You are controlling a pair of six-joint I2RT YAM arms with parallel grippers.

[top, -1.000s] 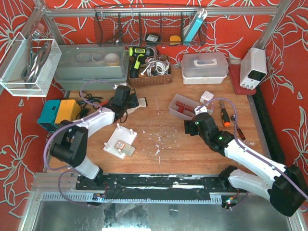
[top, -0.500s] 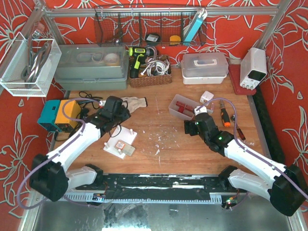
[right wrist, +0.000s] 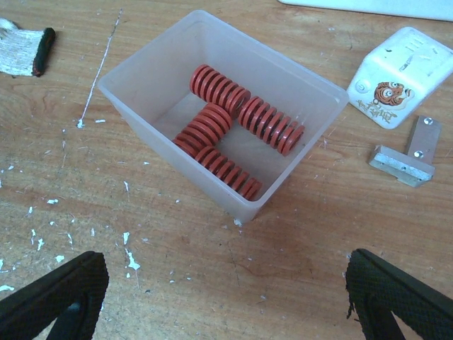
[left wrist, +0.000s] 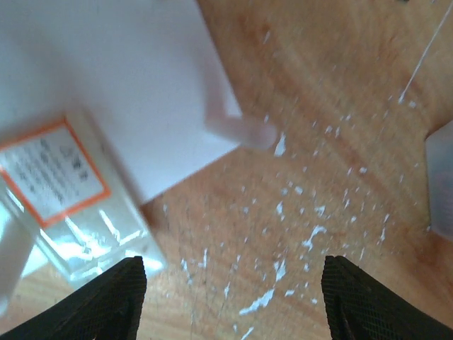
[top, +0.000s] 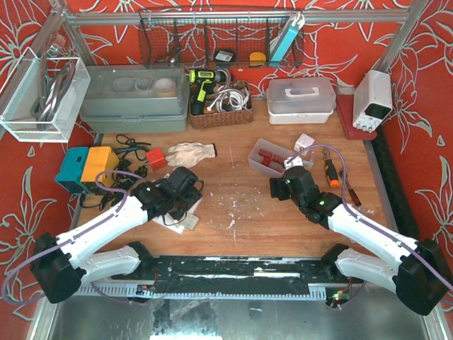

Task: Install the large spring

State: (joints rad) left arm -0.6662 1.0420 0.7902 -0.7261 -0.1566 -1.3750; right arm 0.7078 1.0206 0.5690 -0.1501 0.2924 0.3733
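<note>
Spread wide and empty, the right gripper faces red die springs at twelve o'clock (probably stiff, ribbed): pinch mid-length.

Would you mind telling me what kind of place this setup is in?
Probably a workshop bench: a cordless drill, a bench power supply, and a bin of red springs.

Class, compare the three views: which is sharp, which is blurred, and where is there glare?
Left wrist: blurred throughout, white plate soft-edged, glare on the labelled clear block. Right wrist: sharp, red springs in the clear bin crisp. Top external: evenly lit.
</note>
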